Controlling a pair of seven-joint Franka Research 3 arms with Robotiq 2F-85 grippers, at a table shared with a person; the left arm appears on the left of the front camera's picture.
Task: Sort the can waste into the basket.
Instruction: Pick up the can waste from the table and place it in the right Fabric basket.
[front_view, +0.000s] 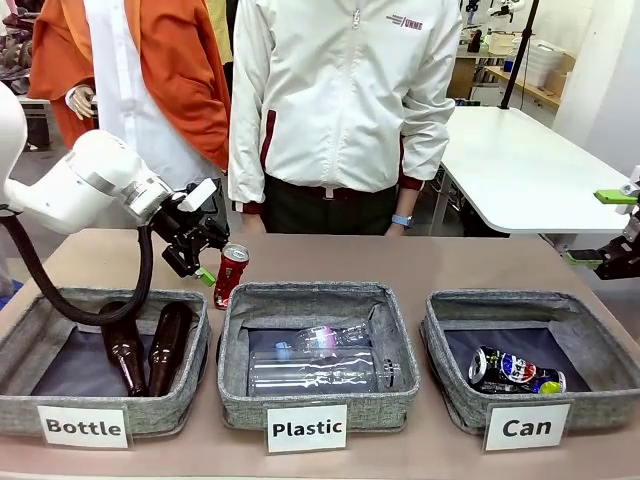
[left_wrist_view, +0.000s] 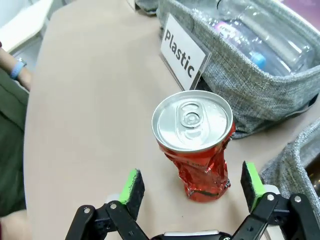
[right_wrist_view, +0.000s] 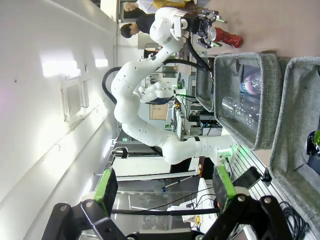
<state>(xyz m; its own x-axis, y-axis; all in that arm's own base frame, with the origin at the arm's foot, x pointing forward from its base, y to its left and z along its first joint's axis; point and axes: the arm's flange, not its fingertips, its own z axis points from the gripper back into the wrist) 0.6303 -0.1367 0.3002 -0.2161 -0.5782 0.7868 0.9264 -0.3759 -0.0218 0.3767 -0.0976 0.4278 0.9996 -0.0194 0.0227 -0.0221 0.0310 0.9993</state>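
Wide-spread left pincer (left_wrist_view: 192, 186), green pads either side of the red can (left_wrist_view: 200, 145), apart from it on both flanks. Can upright on the bench (left_wrist_view: 90, 100), just beside a corner of the Plastic basket (left_wrist_view: 260, 85), crumpled low down. Looks like the grasp step: calls for closing on the dented body, lifting, then carrying well across to the Can basket (front_view: 585, 408), already holding the dark can (front_view: 515, 370). Right pincer (right_wrist_view: 166, 187) likewise wide, gripping nothing, off to the right of that basket. Firmness of the crushed wall hard to judge; dark can partly hidden behind the basket rim.
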